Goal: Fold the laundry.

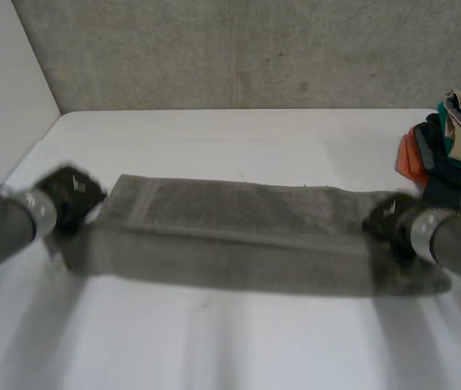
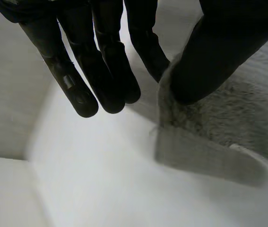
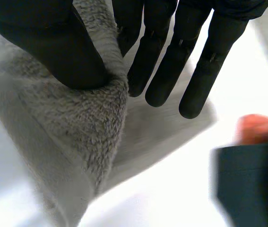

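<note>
A long grey towel point(image 1: 238, 215) hangs stretched between my two hands just above the white table point(image 1: 230, 341), folded lengthwise, with its shadow below it. My left hand point(image 1: 67, 195) holds its left end. In the left wrist view the thumb point(image 2: 209, 56) pinches the towel's corner point(image 2: 219, 123) against a finger, while the other fingers hang straight beside it. My right hand point(image 1: 389, 218) holds the right end. In the right wrist view its thumb point(image 3: 53, 47) presses the fluffy edge point(image 3: 77, 123) against a finger behind the cloth.
A pile of mixed clothes point(image 1: 445, 146), orange, dark blue and beige, lies at the table's far right, close to my right arm; it also appears as a dark cloth point(image 3: 252, 175) beyond the right hand. A grey wall stands behind the table.
</note>
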You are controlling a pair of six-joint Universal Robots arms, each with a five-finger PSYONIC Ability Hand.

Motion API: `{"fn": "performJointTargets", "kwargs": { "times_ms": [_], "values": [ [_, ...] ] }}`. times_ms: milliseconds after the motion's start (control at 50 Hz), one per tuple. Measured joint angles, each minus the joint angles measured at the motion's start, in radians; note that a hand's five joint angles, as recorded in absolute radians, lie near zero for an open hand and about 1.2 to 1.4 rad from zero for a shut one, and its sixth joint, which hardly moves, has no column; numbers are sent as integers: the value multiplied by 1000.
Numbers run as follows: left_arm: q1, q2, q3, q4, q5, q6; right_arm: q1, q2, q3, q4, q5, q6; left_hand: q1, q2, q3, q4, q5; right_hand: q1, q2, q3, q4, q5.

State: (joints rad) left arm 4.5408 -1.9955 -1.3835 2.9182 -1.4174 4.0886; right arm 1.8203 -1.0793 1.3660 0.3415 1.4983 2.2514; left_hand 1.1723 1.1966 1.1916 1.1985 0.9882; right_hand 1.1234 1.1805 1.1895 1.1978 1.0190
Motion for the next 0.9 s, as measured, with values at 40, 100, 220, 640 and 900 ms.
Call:
{"fn": "performJointTargets", "kwargs": {
  "times_ms": [40,100,220,640,900],
  "values": [
    [-13,-38,140,53,-7,-57,4,29,-94,-63,27,29,0,0,0,2,0,0,0,0,0,0],
    [-24,-65,325,142,-10,-151,9,57,-252,-191,72,90,0,0,0,4,0,0,0,0,0,0],
    [-28,-72,582,346,-43,-380,13,62,-426,-507,116,246,0,0,0,4,0,0,0,0,0,5],
    [-22,-145,449,456,-109,-563,19,149,-409,-727,-12,446,0,2,0,4,0,0,0,0,0,18],
    [-24,-191,85,586,-48,-487,4,314,-299,-415,-41,486,0,2,0,4,0,-8,-31,-34,-36,-23]
  ]
}}
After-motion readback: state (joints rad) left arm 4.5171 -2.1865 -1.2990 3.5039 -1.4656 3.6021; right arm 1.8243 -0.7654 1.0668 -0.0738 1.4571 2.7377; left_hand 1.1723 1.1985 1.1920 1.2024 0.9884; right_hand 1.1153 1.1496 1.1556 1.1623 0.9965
